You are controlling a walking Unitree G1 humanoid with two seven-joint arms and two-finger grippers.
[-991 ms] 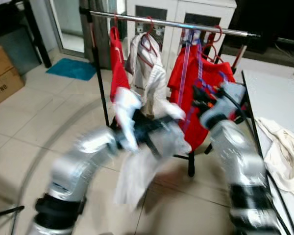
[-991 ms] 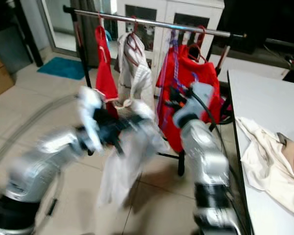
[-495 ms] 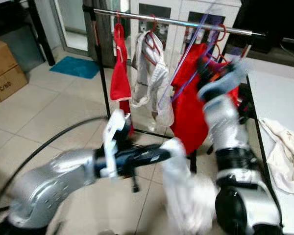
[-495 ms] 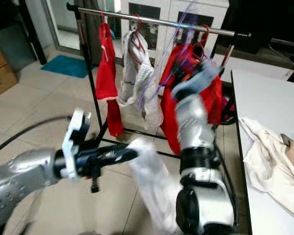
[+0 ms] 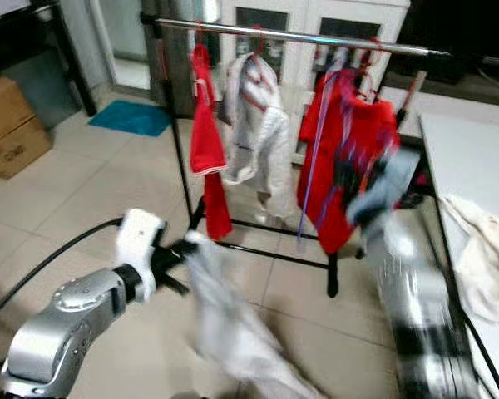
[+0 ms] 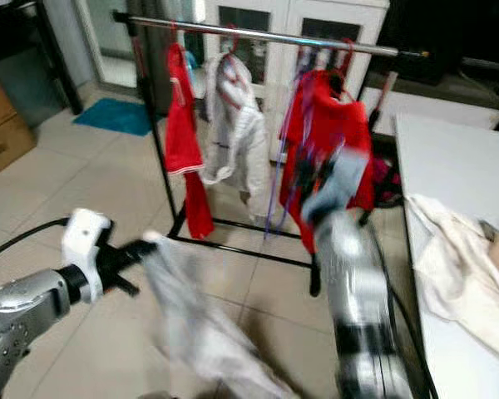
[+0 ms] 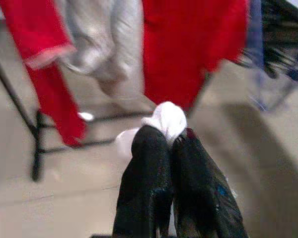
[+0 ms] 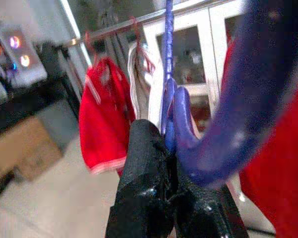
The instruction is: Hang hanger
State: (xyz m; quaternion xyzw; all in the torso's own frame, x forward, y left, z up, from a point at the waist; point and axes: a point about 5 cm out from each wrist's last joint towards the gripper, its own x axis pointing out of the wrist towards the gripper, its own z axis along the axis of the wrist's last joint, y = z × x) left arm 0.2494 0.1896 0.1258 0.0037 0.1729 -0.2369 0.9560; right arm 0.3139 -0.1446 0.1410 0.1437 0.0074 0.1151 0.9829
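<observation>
Nearest, left gripper (image 7: 170,144) pinched tight on soft white cloth (image 5: 233,332), hanging low and blurred over tiled floor (image 5: 66,191). Right gripper (image 8: 165,148) clamped on smooth curved purple plastic hanger (image 8: 208,148), beside red garment (image 5: 349,166). Behind, chrome rail (image 5: 299,37) bearing red and white clothes.

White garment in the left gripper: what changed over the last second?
The left gripper, shut on the white cloth garment, swung down and to the robot's left. The right gripper lowered, clamping the blue plastic hanger throughout. The clothes on the metal rail stayed put.
</observation>
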